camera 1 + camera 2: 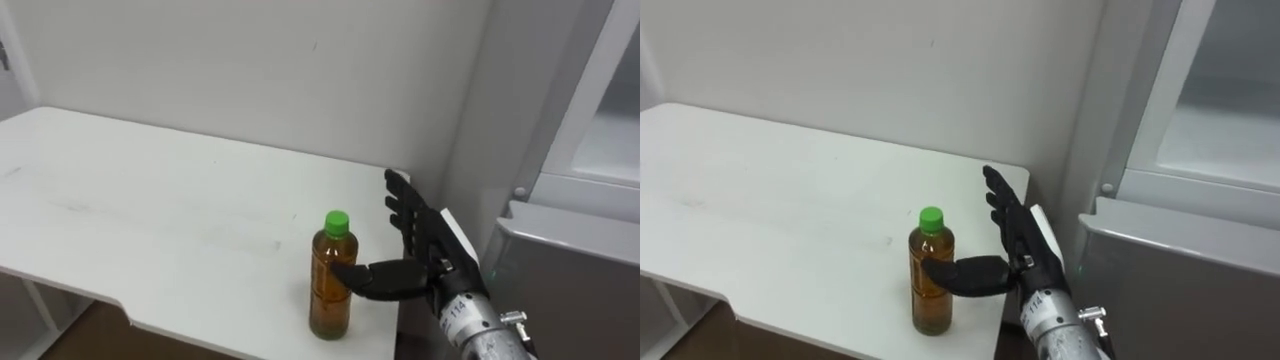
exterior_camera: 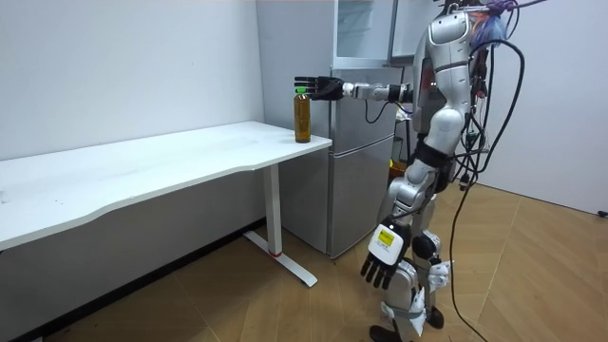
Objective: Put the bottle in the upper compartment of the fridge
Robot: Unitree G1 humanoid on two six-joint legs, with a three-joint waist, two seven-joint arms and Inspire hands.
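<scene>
So the bottle (image 1: pixel 330 285) stands upright, green cap on, at the 5 o'clock corner of the desk (image 1: pixel 150 200). The right hand (image 1: pixel 420 245) is wide open at its 3 o'clock, fingers straight. The thumb crosses the bottle's front, though I can't tell if it really touches. The room view adds the left hand (image 2: pixel 380 264) hanging relaxed by the robot's leg. The fridge (image 1: pixel 570 270), at 3 o'clock, is cut off by the edge.

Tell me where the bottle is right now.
The bottle stands upright on the white table near its right front corner, the end next to the fridge. The right hand is open just to its right, thumb stretched toward it.
</scene>
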